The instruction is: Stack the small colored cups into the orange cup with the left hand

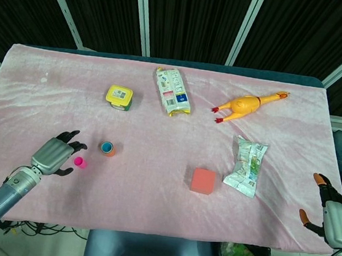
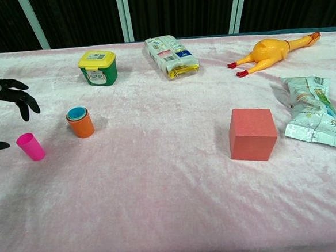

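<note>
A: Cups first. Where do they sit from the left hand [image 1: 53, 155]?

B: The magenta cup [image 2: 30, 146] stands upright just beside its fingertips, not touched. The orange cup [image 2: 80, 123] is a little beyond that, further from the hand, also upright on the pink cloth of the counter [image 1: 150, 206].

A: Anything in the orange one?

B: Yes. A blue cup [image 2: 76, 113] is nested inside, with a green rim showing between blue and orange, so I judge two small cups are already stacked there. The magenta one is the only loose cup I can see.

A: And the hand itself?

B: Released, fingers spread, holding nothing. In the chest view only the dark fingers [image 2: 19, 97] and thumb reach in at the edge, bracketing the magenta cup from its outer side. That reads to me as lining up a grasp on it, though that is a guess.

A: Why would the stack stand so close?

B: Probably so the carry is short: lift the magenta cup, move it a little way, drop it mouth-up into the blue one.

A: The right hand [image 1: 332, 214]?

B: Parked off the near right corner of the counter, well away from every cup, holding nothing; the fingertips I can see are apart.

A: Other containers?

B: A green tub with a yellow lid [image 2: 98, 67] beyond the stack, lid on, contents hidden. Two snack packets, a rubber chicken and a red block lie well off toward the right hand's side.
</note>
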Available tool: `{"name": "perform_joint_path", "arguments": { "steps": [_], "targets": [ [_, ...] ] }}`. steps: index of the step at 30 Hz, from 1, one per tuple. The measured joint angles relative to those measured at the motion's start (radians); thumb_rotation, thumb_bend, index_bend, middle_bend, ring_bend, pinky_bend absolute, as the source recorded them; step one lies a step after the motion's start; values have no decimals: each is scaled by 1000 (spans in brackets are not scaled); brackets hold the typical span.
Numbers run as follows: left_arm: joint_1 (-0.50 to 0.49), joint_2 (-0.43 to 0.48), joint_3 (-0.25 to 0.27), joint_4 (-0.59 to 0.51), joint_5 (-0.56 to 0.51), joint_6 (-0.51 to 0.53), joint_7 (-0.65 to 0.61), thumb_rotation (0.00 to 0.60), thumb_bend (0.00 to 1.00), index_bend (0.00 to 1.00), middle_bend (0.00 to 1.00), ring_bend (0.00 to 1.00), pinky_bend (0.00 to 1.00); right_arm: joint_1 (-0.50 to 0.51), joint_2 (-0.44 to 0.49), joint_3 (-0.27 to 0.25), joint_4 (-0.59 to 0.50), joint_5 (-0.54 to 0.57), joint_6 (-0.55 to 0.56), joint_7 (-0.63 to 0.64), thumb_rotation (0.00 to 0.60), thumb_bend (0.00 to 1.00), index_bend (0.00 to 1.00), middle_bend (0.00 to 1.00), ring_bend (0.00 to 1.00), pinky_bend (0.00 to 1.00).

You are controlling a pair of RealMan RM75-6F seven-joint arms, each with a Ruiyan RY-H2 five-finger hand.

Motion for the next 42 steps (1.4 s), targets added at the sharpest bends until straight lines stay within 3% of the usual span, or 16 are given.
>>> {"name": "perform_joint_path", "arguments": {
  "steps": [20, 34, 42],
  "targets": [
    [-12, -106, -20, 139, 6, -68, -59, 600, 260, 427, 486, 33, 145, 1, 2, 1, 1, 2, -4, 5, 600, 264, 33, 61, 161, 214],
    [-12, -117, -34, 170, -15, -93, -82, 600, 324, 475, 524, 55, 150, 1, 1, 1, 2, 3, -4, 6, 600, 264, 33, 61, 161, 214],
    [-11, -80, -53, 130, -2, -58, -87, 600, 353, 505, 544, 78, 162, 2, 1, 0, 0, 1, -6, 5, 600, 265, 33, 61, 161, 214]
  ]
}}
